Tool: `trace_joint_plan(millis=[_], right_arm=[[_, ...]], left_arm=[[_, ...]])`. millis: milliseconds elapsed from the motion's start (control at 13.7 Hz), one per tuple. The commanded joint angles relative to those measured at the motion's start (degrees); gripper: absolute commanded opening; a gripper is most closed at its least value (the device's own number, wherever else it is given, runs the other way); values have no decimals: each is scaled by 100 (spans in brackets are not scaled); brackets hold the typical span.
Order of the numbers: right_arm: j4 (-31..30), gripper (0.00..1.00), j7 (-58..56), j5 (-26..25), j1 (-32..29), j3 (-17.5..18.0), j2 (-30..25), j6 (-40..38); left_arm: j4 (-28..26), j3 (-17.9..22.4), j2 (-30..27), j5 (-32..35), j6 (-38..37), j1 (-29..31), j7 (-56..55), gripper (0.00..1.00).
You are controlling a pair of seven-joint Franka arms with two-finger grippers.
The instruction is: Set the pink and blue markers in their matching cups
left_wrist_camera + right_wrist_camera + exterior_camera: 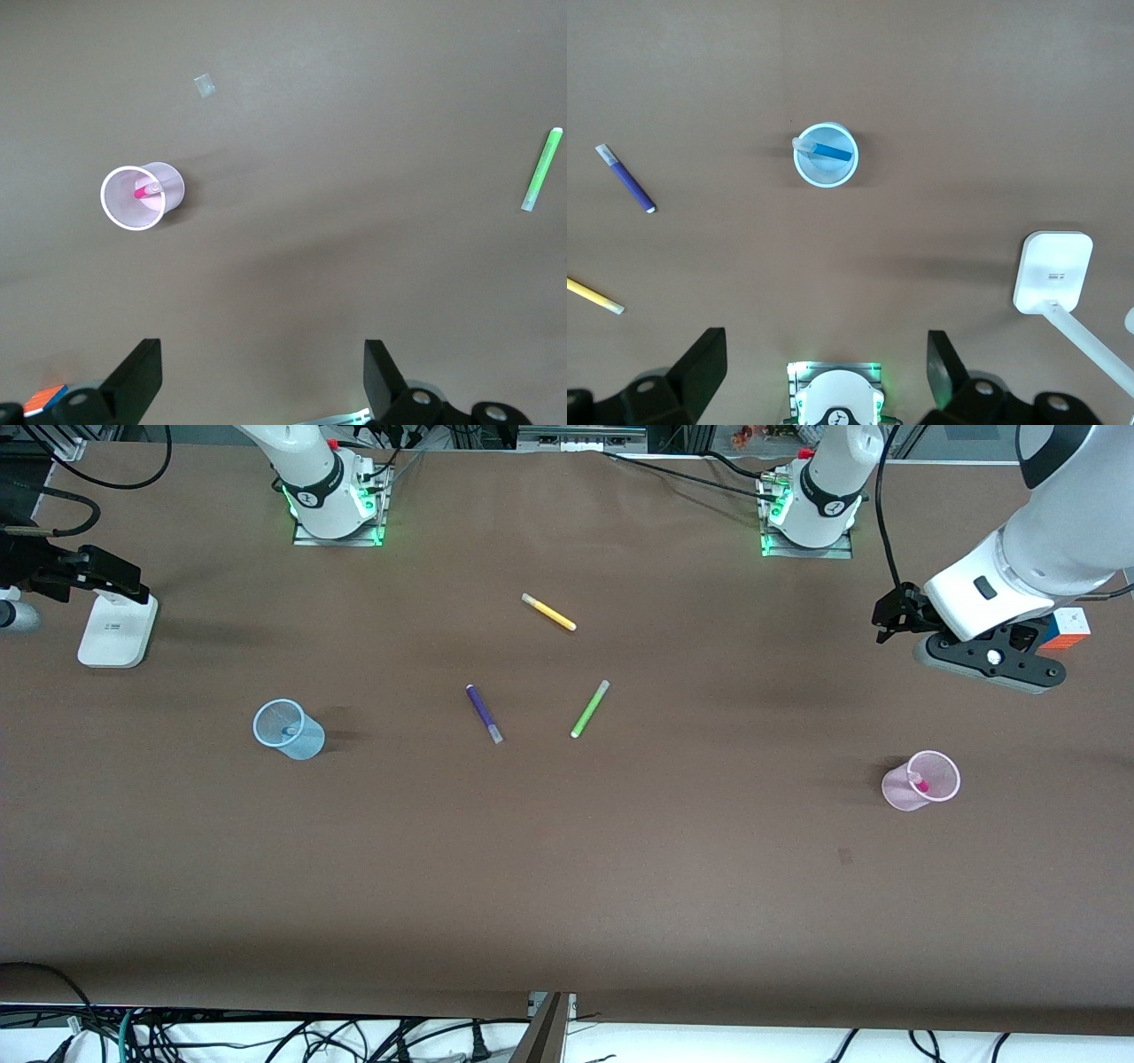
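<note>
The big brown tabletop (567,886) fills the room in front of me. The left arm is pulled up near its end of the tabletop, and the left end effector (263,372) hangs high in the air with its two fingers spread wide and nothing between them. The right arm is pulled up at its end too. The right end effector (826,367) hangs high in the air, and its fingers are spread wide with nothing in them as well. The right arm looks like it is waiting, while the left arm moves slowly.

Next come the cups. The pink cup (922,780) stands toward the left arm's end, and the blue cup (290,729) stands toward the right arm's end. The pink marker (918,782) sits inside the pink cup, and the blue marker (827,150) leans inside the blue cup. So I think the job is done.

Three more pens lie flat in the middle: a purple pen (485,713), a green pen (590,708) and a yellow pen (549,612).

What could go wrong now? The cups look light and the markers lean on their rims. If an arm swings low and bumps a cup, I think it could tip and spill its marker.
</note>
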Motion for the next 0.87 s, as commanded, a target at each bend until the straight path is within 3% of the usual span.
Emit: trace_joint_plan(millis=[0, 801], right_arm=[[159, 100, 10, 70, -58, 15, 61, -104], [159, 100, 10, 78, -50, 15, 61, -104]], left_arm=[[-351, 27, -276, 37, 194, 74, 20, 100], [-228, 26, -56, 37, 195, 163, 38, 100]])
